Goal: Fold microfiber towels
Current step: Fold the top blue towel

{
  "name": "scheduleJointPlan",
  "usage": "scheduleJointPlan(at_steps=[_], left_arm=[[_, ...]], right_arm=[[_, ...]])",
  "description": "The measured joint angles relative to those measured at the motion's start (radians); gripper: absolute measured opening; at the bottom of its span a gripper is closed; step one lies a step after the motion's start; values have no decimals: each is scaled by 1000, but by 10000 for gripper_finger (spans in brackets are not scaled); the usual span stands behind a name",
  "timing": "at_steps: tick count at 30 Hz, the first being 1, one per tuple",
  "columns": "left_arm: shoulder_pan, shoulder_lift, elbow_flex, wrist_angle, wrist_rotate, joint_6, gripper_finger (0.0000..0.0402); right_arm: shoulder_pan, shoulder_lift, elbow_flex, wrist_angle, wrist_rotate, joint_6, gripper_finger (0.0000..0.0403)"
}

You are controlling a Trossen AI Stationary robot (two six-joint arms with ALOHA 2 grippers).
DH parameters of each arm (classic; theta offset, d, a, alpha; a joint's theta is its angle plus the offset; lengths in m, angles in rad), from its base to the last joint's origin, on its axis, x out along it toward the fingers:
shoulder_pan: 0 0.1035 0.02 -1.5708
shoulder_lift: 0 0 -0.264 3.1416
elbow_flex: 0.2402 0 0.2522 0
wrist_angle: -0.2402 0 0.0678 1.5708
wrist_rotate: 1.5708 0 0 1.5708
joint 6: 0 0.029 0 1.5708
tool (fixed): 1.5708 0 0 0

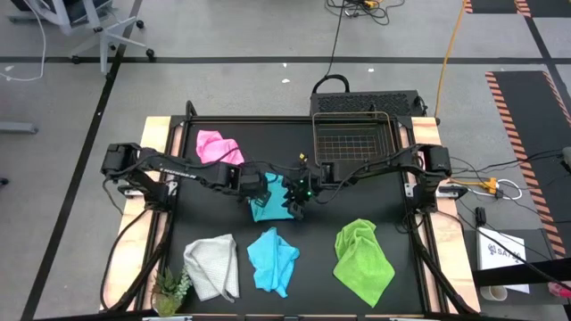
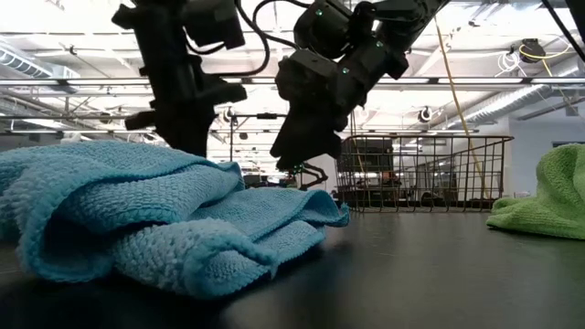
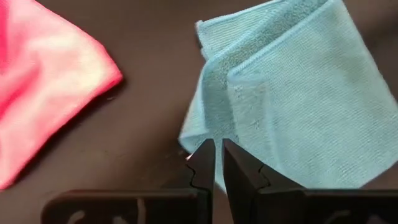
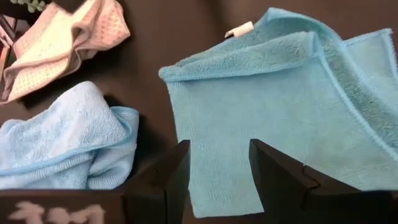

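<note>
1. Two grippers meet over the middle blue towel (image 1: 268,203), which is partly hidden under them from above.
2. Left gripper (image 3: 217,163): fingers nearly pressed together, blue fabric showing in the slit at the towel's edge; can't tell if it's really pinched.
3. Right gripper (image 4: 219,163): fingers partly open, towel flat below, nothing held.
4. Towel's fuzzy terry w/ stitched hem, a corner folded over.
5. Pink towel (image 3: 43,81) lies crumpled beside the left gripper, partly cut off.
</note>
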Motion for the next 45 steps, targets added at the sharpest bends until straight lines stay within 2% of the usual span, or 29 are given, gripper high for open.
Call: scheduleJointPlan(at_steps=[4,18,24,30,35,40,45], left_arm=[[25,0,-2,96,83,48,31],[32,1,-3,155,93,171,34],[33,44,-2,190,89,191,89],[33,143,-3,228,142,138,160],[33,166,-2,214,158,104,190],[35,167,-2,223,153,94,188],[35,167,-2,224,152,86,179]], right_arm=[[-3,0,0,1,0,0,155],[-2,-16,0,-51,-32,1,155],[-2,-84,0,-144,4,-32,155],[-1,-103,-5,-146,30,-48,155],[10,-86,-62,-94,29,-42,154],[13,-76,-138,55,30,-11,119],[13,-76,-199,202,27,42,42]])
